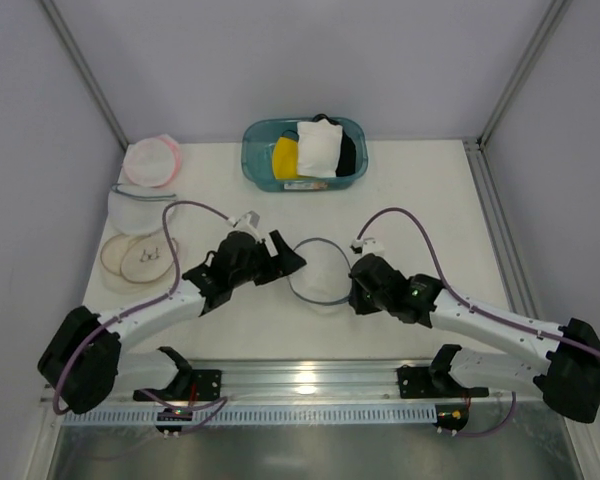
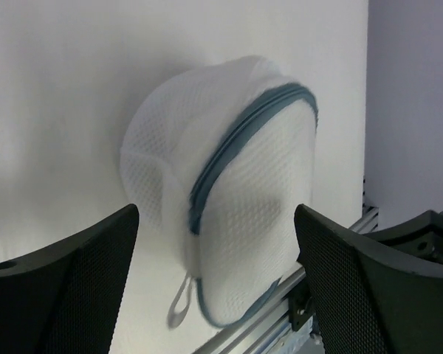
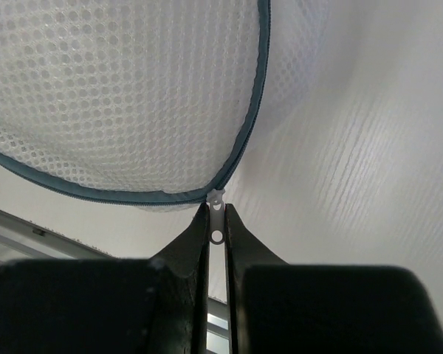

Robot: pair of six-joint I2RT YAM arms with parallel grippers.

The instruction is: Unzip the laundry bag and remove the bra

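Top external, white table (image 1: pixel 420 190), walls (image 1: pixel 280 60), laundry bag (image 1: pixel 320 272)

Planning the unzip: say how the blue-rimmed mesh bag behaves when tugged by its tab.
Likely light, floppy: the laundry bag is thin mesh. May drag along, not unzip: only the right gripper holds it, by the zipper pull.

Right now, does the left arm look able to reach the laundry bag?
Probably yes. The left arm has its jaws open just before the laundry bag, with nothing between them. The right arm pinches the zipper pull at the bag's other side, out of the way.
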